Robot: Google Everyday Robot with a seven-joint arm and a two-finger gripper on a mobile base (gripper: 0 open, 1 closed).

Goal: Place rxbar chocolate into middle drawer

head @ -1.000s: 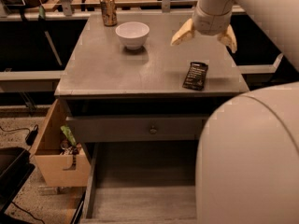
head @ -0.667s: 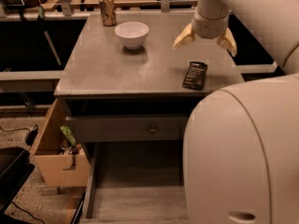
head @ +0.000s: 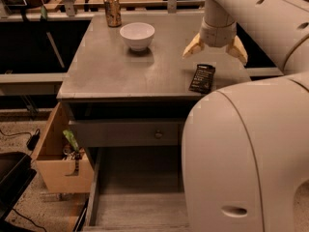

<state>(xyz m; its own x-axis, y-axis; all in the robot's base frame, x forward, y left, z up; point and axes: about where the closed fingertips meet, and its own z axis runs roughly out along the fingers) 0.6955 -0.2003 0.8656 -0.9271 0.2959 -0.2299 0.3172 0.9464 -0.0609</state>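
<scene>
The rxbar chocolate (head: 202, 78) is a flat black wrapper with white lettering. It lies on the grey cabinet top (head: 111, 66) near the front right edge. My gripper (head: 215, 52) hangs just above and behind the bar with its two tan fingers (head: 193, 46) spread wide, open and empty. The middle drawer (head: 137, 197) is pulled out below the cabinet front, showing a plain grey floor. My arm's large white body hides the drawer's right part.
A white bowl (head: 137, 35) and a gold drink can (head: 112, 10) stand at the back of the top. A drawer front with a round knob (head: 158, 134) sits above the open drawer. A light tan wooden box (head: 60, 153) with a green item stands at the left.
My arm's white body has swung further left and nearer the camera, covering more of the drawer. The gripper stays above the bar, and the bar has not moved.
</scene>
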